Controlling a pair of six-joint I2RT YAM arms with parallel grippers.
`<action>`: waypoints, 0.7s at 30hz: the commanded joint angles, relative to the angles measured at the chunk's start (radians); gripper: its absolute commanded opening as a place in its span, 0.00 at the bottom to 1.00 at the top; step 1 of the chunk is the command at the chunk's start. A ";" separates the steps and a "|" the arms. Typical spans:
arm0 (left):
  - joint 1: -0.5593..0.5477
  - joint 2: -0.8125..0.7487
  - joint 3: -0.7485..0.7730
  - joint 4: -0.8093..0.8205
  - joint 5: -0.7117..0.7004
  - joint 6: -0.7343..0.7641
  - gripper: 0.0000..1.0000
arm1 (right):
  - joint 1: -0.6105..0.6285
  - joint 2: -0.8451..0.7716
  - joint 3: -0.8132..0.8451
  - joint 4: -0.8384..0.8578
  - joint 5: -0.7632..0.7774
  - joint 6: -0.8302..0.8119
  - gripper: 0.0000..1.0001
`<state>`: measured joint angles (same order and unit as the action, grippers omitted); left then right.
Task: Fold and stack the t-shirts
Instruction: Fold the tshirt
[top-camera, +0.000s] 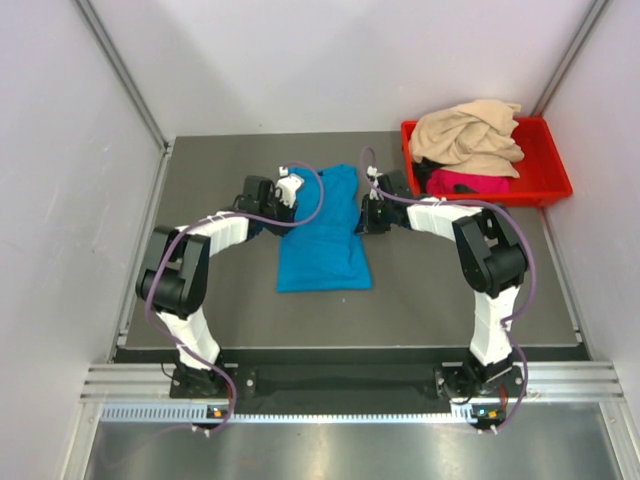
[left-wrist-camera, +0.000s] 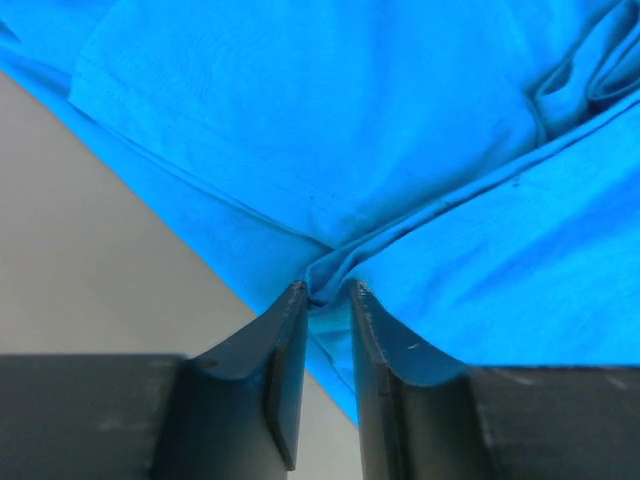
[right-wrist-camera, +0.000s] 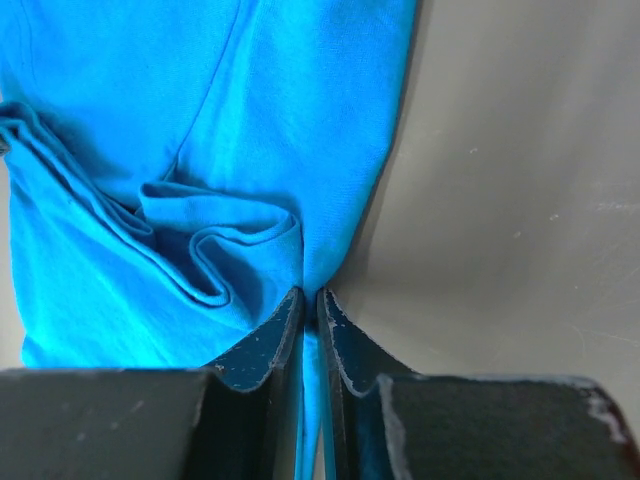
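The turquoise-blue t-shirt (top-camera: 325, 240) lies partly folded on the dark table, narrow at the far end and wider near me. My left gripper (top-camera: 290, 200) sits at its far left edge. In the left wrist view the fingers (left-wrist-camera: 328, 290) stand slightly open around a bunched fold of the blue cloth (left-wrist-camera: 350, 130). My right gripper (top-camera: 368, 215) is at the shirt's far right edge. In the right wrist view its fingers (right-wrist-camera: 310, 295) are shut on the hem of the blue cloth (right-wrist-camera: 250, 120). The beige t-shirt (top-camera: 468, 135) and the magenta t-shirt (top-camera: 470, 183) lie crumpled in the bin.
A red plastic bin (top-camera: 545, 185) stands at the table's back right corner, close behind my right arm. Grey table surface (top-camera: 430, 290) shows around the blue shirt. White walls close in the left, right and far sides.
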<state>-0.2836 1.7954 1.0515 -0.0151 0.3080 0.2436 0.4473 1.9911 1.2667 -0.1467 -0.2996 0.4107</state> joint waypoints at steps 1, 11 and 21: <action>0.003 0.036 0.053 -0.035 -0.018 0.019 0.35 | -0.007 -0.014 0.026 0.024 0.001 -0.010 0.11; 0.004 0.094 0.117 -0.074 -0.037 0.011 0.32 | -0.007 -0.015 0.011 0.039 -0.015 0.000 0.08; 0.034 -0.034 0.013 -0.071 -0.099 0.037 0.00 | -0.025 -0.034 -0.020 0.076 0.007 0.016 0.00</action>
<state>-0.2741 1.8400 1.0927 -0.0868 0.2478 0.2604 0.4351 1.9911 1.2621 -0.1406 -0.3035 0.4202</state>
